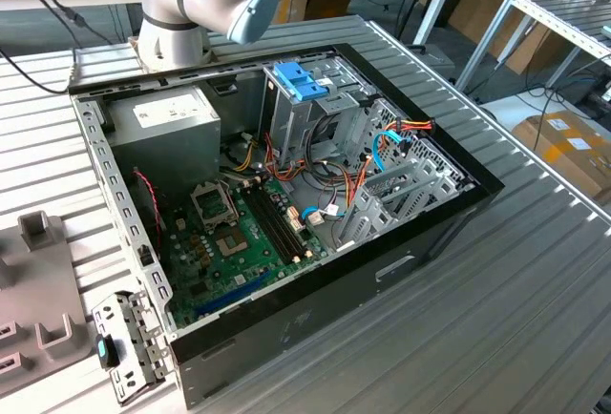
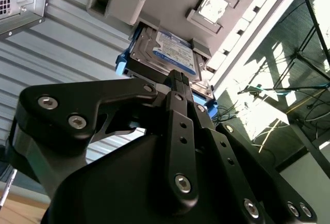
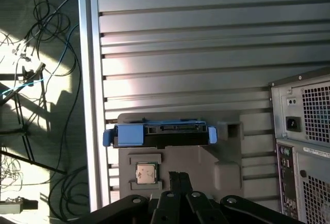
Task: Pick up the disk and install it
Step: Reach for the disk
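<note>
Closed up and empty, the gripper hung over the disk on the grey holder, needing to open and centre across its width.

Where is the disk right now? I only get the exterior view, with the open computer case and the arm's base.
Observer: In both wrist views the disk sits in a grey holder on the slatted table, outside the case.
Operator: Has the claw got it?
Observer: It doesn't look like it. In the first wrist view the claw is apart from the disk, with part of the holder between them.
Operator: Anything else in that holder?
Observer: A processor chip lies in a square recess beside the disk.
</note>
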Controlling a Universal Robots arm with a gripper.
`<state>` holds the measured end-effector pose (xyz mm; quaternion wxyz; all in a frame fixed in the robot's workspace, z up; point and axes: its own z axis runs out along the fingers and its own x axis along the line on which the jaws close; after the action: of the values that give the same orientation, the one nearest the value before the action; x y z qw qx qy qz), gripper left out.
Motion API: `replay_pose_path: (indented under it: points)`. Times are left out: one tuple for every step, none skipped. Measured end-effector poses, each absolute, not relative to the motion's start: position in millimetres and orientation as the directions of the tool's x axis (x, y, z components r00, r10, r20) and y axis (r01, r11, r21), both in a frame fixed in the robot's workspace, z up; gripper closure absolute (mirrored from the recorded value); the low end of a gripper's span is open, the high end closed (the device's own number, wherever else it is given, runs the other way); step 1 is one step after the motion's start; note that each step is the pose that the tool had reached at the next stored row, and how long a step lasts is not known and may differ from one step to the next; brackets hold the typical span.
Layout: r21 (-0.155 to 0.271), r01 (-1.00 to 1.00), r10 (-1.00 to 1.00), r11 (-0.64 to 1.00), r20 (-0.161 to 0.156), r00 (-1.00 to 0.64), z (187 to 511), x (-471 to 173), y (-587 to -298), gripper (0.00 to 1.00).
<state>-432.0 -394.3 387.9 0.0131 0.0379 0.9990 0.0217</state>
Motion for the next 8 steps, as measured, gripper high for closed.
replay_pose_path:
  points:
    - [0.044, 0.075, 0.076, 0.996, -0.024, -0.997, 387.8, -435.2, -394.3, 0.89]
    - [0.044, 0.075, 0.076, 0.996, -0.025, -0.997, 387.6, -436.6, -394.3, 0.89]
    - [0.044, 0.075, 0.076, 0.996, -0.024, -0.997, 387.6, -437.1, -394.3, 0.89]
    - [0.044, 0.075, 0.076, 0.996, -0.024, -0.997, 387.7, -437.5, -394.3, 0.89]
    - [0.044, 0.075, 0.076, 0.996, -0.024, -0.997, 387.7, -437.8, -394.2, 0.89]
    - [0.044, 0.075, 0.076, 0.996, -0.024, -0.997, 387.6, -438.0, -393.4, 0.89]
    - [0.044, 0.075, 0.076, 0.996, -0.025, -0.997, 387.4, -438.1, -392.2, 0.89]
    - [0.044, 0.075, 0.076, 0.996, -0.024, -0.997, 387.4, -438.2, -391.0, 0.89]
